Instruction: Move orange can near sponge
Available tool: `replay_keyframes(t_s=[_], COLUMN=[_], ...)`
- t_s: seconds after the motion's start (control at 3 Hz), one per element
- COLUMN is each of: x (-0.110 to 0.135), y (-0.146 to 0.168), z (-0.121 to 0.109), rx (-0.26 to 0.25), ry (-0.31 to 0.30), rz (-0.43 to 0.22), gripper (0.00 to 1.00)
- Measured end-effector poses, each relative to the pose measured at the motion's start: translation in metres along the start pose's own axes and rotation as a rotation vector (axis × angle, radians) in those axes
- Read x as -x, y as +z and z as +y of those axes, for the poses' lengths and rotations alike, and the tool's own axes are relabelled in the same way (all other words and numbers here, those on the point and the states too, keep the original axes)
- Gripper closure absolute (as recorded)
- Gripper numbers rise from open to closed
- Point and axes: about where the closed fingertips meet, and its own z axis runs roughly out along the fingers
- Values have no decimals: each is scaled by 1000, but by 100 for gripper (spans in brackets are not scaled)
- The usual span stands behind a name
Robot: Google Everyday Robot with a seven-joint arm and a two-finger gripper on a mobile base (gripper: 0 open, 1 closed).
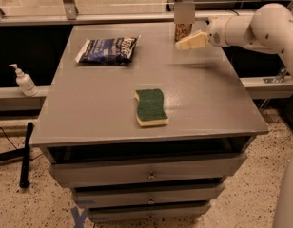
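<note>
The orange can (182, 31) stands upright at the far edge of the grey table (99, 113), right of centre. My gripper (191, 42) reaches in from the right on a white arm (251, 30); its cream tip lies just in front of and to the right of the can and overlaps the can's lower right side. The sponge (151, 107), green top over yellow foam, lies flat near the table's front, well away from the can.
A dark blue snack bag (108, 50) lies at the far left of the table. A soap pump bottle (24, 80) stands on a ledge to the left. Drawers (146, 175) sit under the tabletop. A glass rail runs behind the table.
</note>
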Motion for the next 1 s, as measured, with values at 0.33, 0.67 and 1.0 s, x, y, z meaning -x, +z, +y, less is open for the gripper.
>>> replay_keyframes(t_s=[0.33,0.67,1.0], x=[0,-1,-3], y=[27,50,66], z=[-13,-31,-52], rx=[-22,-55,-98], ry=[11,15,20], rz=[-35,-58,-72], gripper=[0,0,0])
